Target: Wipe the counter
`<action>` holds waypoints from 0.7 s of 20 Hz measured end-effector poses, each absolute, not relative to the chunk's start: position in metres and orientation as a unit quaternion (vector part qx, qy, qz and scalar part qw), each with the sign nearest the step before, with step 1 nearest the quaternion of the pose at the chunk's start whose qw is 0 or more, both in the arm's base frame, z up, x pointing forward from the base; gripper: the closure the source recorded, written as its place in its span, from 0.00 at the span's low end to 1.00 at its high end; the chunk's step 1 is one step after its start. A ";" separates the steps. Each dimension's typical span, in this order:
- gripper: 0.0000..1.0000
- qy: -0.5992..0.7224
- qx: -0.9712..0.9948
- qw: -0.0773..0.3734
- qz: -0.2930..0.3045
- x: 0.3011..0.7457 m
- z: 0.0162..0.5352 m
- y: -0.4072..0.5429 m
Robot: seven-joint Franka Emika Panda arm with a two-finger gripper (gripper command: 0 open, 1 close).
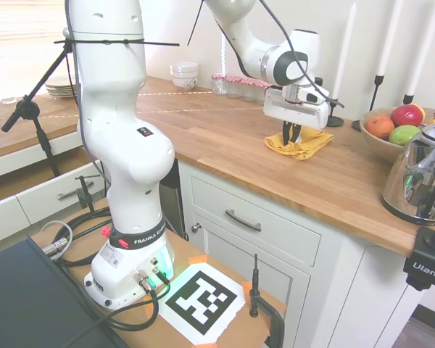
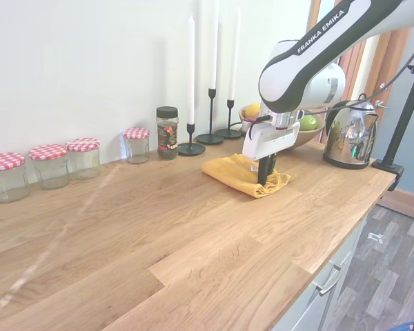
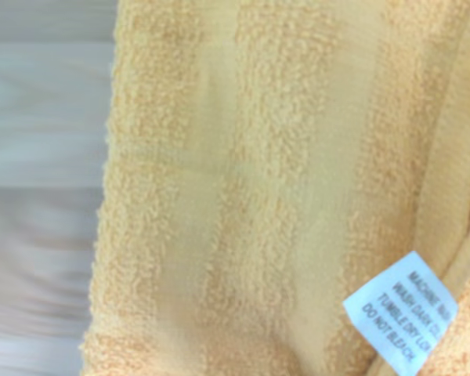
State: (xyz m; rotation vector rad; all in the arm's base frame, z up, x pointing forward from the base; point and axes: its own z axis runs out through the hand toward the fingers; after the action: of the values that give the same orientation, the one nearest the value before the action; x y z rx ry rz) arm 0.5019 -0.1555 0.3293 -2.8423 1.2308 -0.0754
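Gripper [image 1: 291,135]: points straight down over the counter [image 1: 225,134], between the front edge and the wall side; also seen from the opposite side [image 2: 265,173].
Fingers [image 2: 264,169]: dark, set close together, tips pressed into the cloth [image 1: 299,142]; a fold of cloth appears pinched between them. A small gap is visible between the tips.
Cloth: yellow terry, bunched, lying flat on the counter under the gripper; its far side reaches toward the wall, its near side stops short of the front edge. In the second exterior view [image 2: 243,174] it spreads from the fingers toward the candle side.
Cloth, wrist view [image 3: 266,188]: fills most of the picture, ribbed in lighter and darker bands; a white care tag [image 3: 399,310] is sewn at one edge; a blurred strip of counter [image 3: 39,188] shows beside it.
Counter: honey-brown wood strips, thick front edge, over white cabinets [image 1: 261,239].
Bowl [image 1: 383,138]: wooden, with fruit, on the counter near the cloth, toward the kettle end.
Kettle [image 1: 423,175]: shiny metal, near the front edge at that end, well apart from the cloth.
Candlesticks [image 2: 210,127]: black, with white candles, along the wall edge behind the cloth.
Spice jar [image 2: 167,132]: dark lid, at the wall edge beside the candlesticks.
Jars [image 2: 52,164]: glass, red-checked lids, in a row along the wall edge, well apart from the gripper.
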 end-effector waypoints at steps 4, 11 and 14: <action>1.00 0.410 -0.911 0.029 -0.023 0.490 0.329 -0.188; 1.00 0.426 -0.904 0.032 -0.023 0.473 0.329 -0.225; 1.00 0.426 -0.904 0.032 -0.022 0.473 0.329 -0.227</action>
State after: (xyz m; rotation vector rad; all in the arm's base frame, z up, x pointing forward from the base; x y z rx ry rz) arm 0.4730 -0.2267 0.3287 -2.7830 1.3133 -0.0692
